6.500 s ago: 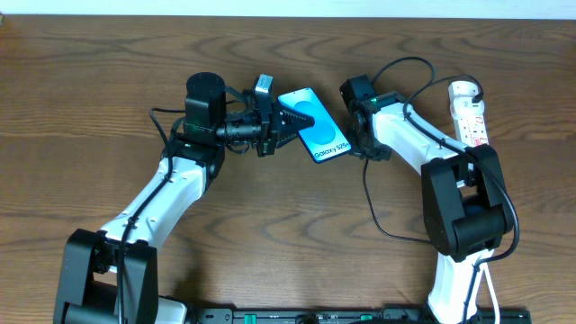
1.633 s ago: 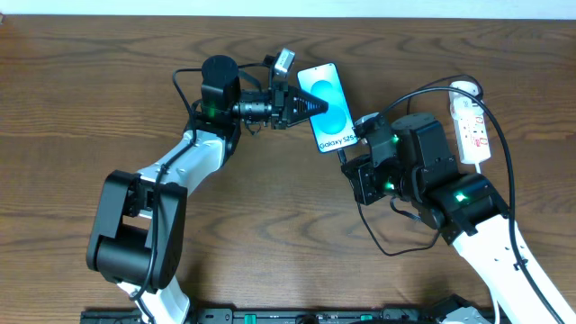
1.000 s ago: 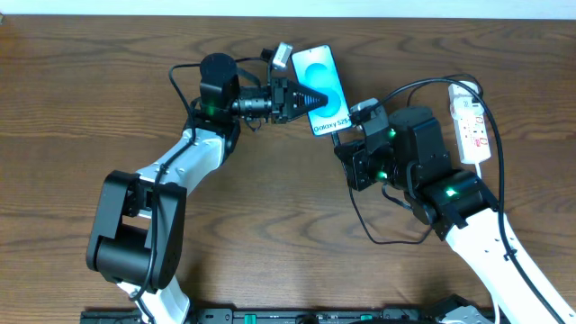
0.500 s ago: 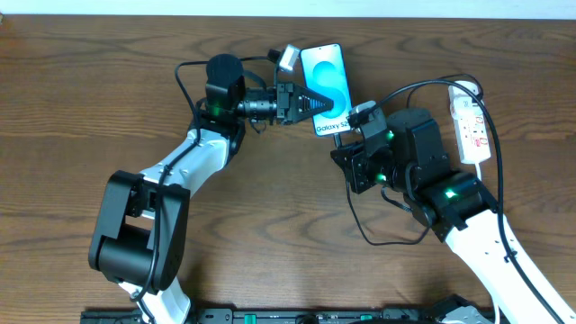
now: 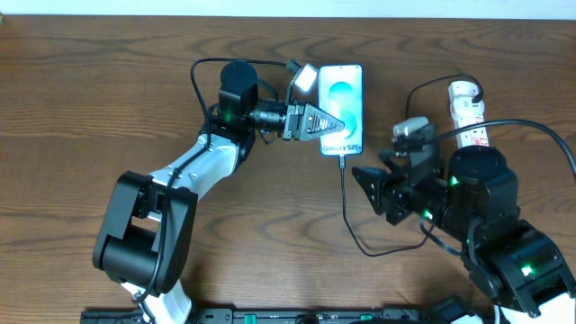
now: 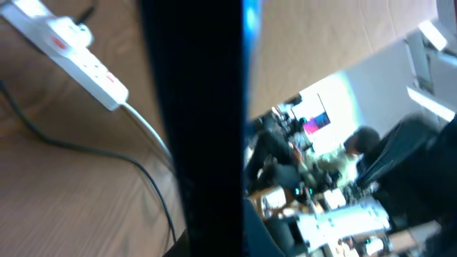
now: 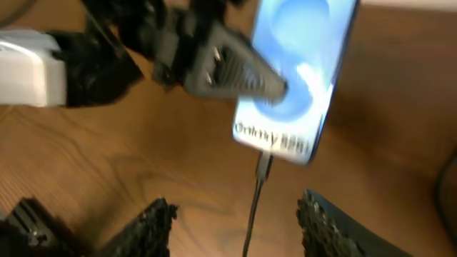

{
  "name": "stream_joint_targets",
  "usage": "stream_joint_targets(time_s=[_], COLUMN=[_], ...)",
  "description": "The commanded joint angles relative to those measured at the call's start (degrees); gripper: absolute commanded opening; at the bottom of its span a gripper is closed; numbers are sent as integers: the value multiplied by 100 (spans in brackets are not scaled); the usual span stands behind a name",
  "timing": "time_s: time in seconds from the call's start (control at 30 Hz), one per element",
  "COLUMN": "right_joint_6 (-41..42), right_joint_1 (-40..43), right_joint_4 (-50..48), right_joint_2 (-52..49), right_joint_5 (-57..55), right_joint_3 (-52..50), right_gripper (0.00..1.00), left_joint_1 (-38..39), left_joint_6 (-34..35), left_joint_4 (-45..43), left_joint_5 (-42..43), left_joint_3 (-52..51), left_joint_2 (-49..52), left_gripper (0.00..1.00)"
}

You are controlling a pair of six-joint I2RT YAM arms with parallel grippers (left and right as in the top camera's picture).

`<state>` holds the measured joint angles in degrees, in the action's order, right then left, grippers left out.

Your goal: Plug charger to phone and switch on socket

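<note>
Left claw point(image 5: 335, 122) grips the phone point(image 5: 345, 90) by its side | my right claw point(image 7: 239, 223) wide, empty, near the phone's lower end | charger point(image 7: 264, 165) tip sits in the phone port | step: plugging seems done | next: I must bring my right claw back to the phone's lower end, by the charger plug, and close it there.

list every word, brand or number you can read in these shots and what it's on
"Galaxy S25+": small dark text at the lower edge of the cyan-blue screen of the slim dark-framed smartphone; clear from overhead, blurred in the right wrist view.
Red marks on the white elongated power strip: too small to read.
Nothing else is legible; the left wrist view is blurred.
</note>
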<state>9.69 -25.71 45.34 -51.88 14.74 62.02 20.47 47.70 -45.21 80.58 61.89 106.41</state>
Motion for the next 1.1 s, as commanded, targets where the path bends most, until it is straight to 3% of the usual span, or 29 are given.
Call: stream_joint_targets(time_s=[0.0, 0.07, 0.17, 0.33, 0.5, 0.57, 0.63, 0.73, 1.07], right_joint_6=[367, 546, 750, 879, 896, 896, 896, 896, 896], right_joint_1=[-133, -245, -402, -662, -745, -745, -745, -745, -728], right_joint_4=[236, 221, 127, -197, -503, -627, -807, -975, -1469], right_joint_2=[-472, -739, -1110, -1768, -2081, -2076, -2079, -2079, -2076], right_joint_5=[-452, -697, -999, -1475, -1814, -1897, -1912, -1910, -1912], right_joint_3=[-151, -212, -214, -214, -214, -214, -214, -214, -214], right_gripper=[59, 62, 61, 48, 32, 21, 1, 1, 1], left_joint_1=[-20, -20, -20, -20, -20, -20, -20, -15, 87], left_joint_6=[922, 1499, 1775, 1989, 1808, 1574, 1491, 1189, 1185], left_joint_4=[-76, -76, -74, -76, -76, -76, -81, -81, -79], left_joint_5=[-887, -1143, -1178, -1139, -804, -575, -254, -114, -151], left_joint_3=[15, 15, 15, 15, 15, 15, 15, 15, 15], left_joint_2=[-107, -107, -107, -107, -107, -107, -107, -107, -107], left_gripper=[8, 7, 7, 7, 8, 7, 7, 7, 7])
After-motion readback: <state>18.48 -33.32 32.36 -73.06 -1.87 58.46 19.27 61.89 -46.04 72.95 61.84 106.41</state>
